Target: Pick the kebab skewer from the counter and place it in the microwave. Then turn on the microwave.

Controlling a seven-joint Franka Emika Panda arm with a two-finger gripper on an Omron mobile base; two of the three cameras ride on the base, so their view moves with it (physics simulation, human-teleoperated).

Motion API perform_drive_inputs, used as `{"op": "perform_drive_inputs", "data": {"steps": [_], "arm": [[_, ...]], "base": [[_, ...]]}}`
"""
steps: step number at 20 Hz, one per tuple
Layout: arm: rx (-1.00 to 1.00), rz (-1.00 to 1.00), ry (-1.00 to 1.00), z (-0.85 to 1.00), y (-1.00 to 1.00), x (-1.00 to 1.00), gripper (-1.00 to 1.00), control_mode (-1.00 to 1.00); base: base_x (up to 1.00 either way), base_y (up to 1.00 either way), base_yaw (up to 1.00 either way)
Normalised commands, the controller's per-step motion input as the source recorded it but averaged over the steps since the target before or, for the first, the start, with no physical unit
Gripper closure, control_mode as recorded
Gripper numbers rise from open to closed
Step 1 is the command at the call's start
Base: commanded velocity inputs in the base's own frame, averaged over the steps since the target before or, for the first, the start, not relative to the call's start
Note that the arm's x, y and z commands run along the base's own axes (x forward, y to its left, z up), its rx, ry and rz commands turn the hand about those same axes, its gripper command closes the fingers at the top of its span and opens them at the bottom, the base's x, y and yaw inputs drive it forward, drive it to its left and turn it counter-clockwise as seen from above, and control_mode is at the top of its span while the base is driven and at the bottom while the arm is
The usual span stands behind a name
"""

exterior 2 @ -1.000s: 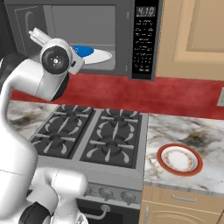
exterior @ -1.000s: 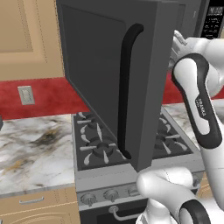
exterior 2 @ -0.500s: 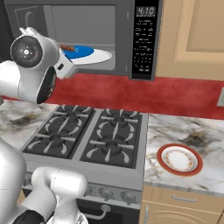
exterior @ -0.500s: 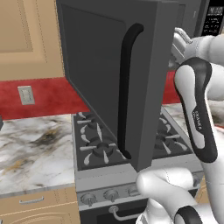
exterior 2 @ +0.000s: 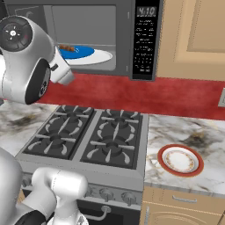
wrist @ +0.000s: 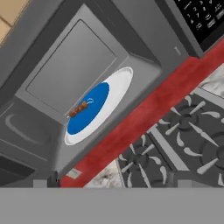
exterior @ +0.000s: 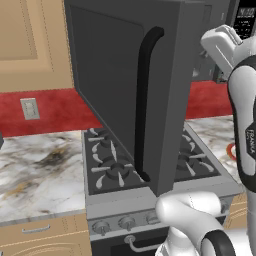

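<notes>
Already the kebab skewer (wrist: 80,108) lies on the blue plate (wrist: 97,99) inside the microwave (exterior 2: 121,17), at twelve o'clock from the stove (exterior 2: 88,136). Door (exterior: 125,90) and start remain; my grip's opening I cannot tell.

Arm (exterior 2: 26,66) raised high, elbow bent, forearm (exterior: 247,130) near vertical at right edge of left base view. Wrist angled forward and up, hand (exterior: 222,42) at upper right there. Fingertips barely visible in hand view; jaws spacing unclear, nothing seen between.
</notes>
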Motion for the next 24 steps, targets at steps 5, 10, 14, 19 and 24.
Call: {"op": "perform_drive_inputs", "data": {"steps": [5, 10, 14, 19, 24], "arm": [[0.21, 0.0, 0.1, 0.0, -0.07, -0.57, -1.0, -1.0], [0.23, 0.0, 0.09, 0.0, -0.06, -0.59, -1.0, -1.0], [0.18, 0.0, 0.08, 0.0, -0.03, -0.6, -1.0, -1.0], [0.18, 0.0, 0.04, 0.0, -0.02, -0.61, -1.0, -1.0], [0.18, 0.0, 0.01, -0.02, 0.0, -0.62, -1.0, -1.0]], "base": [[0.0, 0.0, 0.0], [0.0, 0.0, 0.0], [0.0, 0.0, 0.0], [0.0, 0.0, 0.0], [0.0, 0.0, 0.0]]}}
